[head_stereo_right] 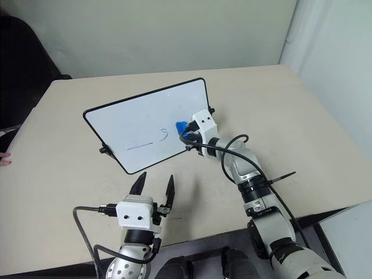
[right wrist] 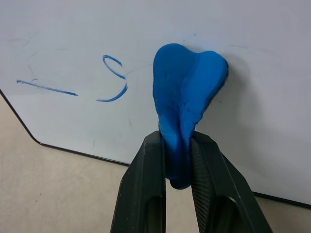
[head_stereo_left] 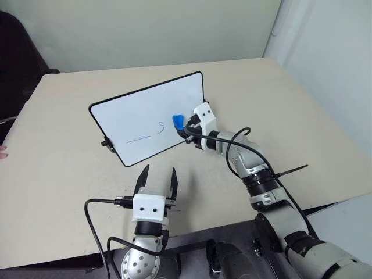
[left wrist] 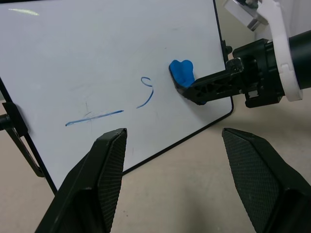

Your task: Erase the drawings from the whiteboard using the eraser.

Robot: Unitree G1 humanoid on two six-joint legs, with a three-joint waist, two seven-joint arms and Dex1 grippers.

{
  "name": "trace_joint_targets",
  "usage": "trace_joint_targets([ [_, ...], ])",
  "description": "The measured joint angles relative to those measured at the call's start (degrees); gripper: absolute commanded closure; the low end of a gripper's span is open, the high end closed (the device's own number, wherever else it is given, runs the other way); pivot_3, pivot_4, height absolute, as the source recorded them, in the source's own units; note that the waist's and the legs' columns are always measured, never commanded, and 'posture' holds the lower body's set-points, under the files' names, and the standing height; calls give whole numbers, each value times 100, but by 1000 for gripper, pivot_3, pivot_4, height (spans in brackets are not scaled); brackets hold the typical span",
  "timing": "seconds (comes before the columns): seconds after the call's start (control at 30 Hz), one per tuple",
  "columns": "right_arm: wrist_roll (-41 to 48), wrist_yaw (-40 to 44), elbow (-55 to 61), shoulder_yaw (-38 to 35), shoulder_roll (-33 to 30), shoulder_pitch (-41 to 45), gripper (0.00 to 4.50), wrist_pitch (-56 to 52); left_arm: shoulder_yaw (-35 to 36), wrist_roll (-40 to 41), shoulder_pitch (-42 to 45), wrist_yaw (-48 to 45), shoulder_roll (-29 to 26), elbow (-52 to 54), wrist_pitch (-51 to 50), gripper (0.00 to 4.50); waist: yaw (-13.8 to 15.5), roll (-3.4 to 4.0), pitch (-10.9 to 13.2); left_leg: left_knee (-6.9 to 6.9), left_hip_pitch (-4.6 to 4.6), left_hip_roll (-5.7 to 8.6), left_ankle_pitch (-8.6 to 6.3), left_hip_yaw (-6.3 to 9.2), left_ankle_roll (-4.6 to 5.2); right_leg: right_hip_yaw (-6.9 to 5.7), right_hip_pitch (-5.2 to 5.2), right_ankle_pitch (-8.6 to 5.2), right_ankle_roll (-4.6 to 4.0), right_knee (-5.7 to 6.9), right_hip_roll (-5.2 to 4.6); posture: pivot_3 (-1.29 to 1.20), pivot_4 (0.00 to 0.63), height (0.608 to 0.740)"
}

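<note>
My right gripper (right wrist: 177, 160) is clamped tight on the small bright blue eraser (right wrist: 187, 102), a soft block squeezed between the two black fingers so that its free end bulges out. That end presses against the face of the white rectangular whiteboard (head_stereo_left: 139, 113) with the thin black frame, which stands tilted on the beige table (head_stereo_left: 64, 192). The eraser sits near the board's right edge, just beside the blue marker drawings (left wrist: 146, 91): a small hooked scribble closest to it, and a short straight line further along toward the left, both untouched. My left gripper (head_stereo_left: 157, 177) hangs over the table in front of the board's lower edge, fingers spread wide and holding nothing, clear of the board.
</note>
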State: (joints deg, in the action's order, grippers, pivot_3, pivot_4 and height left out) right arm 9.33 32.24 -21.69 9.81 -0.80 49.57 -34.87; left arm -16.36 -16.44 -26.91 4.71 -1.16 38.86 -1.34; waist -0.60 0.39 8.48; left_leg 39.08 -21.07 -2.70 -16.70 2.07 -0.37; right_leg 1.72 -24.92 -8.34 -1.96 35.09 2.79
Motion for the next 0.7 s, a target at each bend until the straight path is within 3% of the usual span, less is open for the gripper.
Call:
trace_joint_targets([
  [0.3,-239,286,51,876,336,0,4116,4,0,-42,-80,53,-1,85,0,1077,-22,0,0,-7,-5,-2,-3,0,-5,-1,-6,-5,2,-6,1,0,150,740],
  [0.7,-392,403,178,1152,445,0,4116,-9,-3,-74,-168,61,-3,154,0,1077,-3,0,0,-4,-10,-2,-11,1,-17,-1,-7,-6,-8,-8,1,0,150,740],
])
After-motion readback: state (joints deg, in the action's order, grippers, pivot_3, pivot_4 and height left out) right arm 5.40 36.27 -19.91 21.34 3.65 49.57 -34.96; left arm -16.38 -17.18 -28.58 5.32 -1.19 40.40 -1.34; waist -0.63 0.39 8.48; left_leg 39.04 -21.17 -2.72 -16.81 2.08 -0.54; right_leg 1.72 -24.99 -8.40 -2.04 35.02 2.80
